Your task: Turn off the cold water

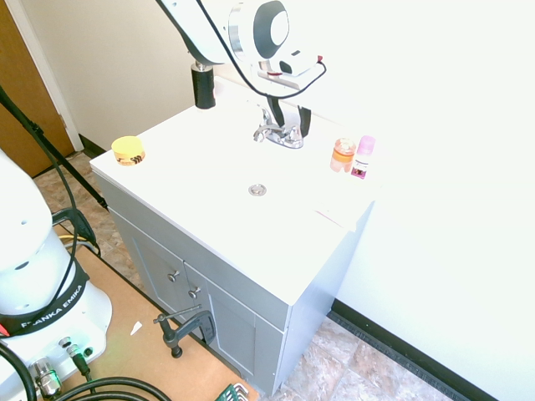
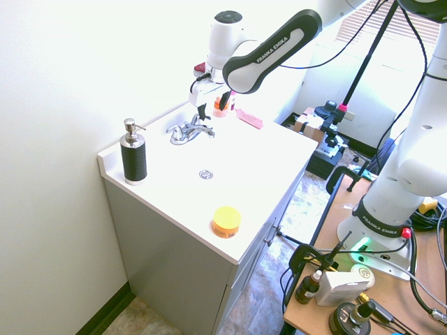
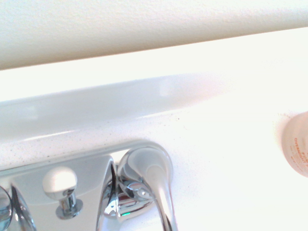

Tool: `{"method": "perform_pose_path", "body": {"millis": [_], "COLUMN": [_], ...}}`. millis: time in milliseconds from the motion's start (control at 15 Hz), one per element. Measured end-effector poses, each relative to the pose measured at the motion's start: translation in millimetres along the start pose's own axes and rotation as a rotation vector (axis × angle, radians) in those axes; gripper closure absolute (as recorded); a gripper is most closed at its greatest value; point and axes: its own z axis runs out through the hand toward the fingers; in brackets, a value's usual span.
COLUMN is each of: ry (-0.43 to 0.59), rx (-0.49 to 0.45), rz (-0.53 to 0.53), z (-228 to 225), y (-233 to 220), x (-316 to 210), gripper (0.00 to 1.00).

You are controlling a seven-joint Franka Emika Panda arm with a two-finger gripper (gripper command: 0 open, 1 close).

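Note:
The chrome two-lever faucet (image 1: 280, 134) (image 2: 190, 131) stands at the back of the white sink counter (image 1: 201, 167). No stream of cold water shows at the spout. Its right-hand lever (image 1: 294, 135) (image 2: 206, 130) (image 3: 149, 178) is the one nearer the orange bottle. The twin left lever (image 1: 262, 132) sits on the other side of the spout. My gripper (image 1: 287, 125) (image 2: 202, 113) hangs just above the right-hand lever. It is open, with one dark finger on each side of that lever. The wrist view shows the lever close up, beside the white pop-up knob (image 3: 60, 180).
A black soap dispenser (image 1: 203, 85) (image 2: 133, 159) stands at the counter's back corner. An orange bottle (image 1: 343, 155) (image 3: 298, 149) and a pink-capped bottle (image 1: 364, 157) stand right of the faucet. A yellow tub (image 1: 128, 150) (image 2: 226, 221) sits near the front edge. The wall rises right behind the faucet.

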Motion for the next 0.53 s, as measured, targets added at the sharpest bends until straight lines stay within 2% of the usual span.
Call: {"method": "perform_pose_path", "body": {"millis": [533], "ry": [0.051], "rx": [-0.036], "rz": [-0.013], "z": [8], "y": [8], "x": [13], "gripper": [0.0]}}
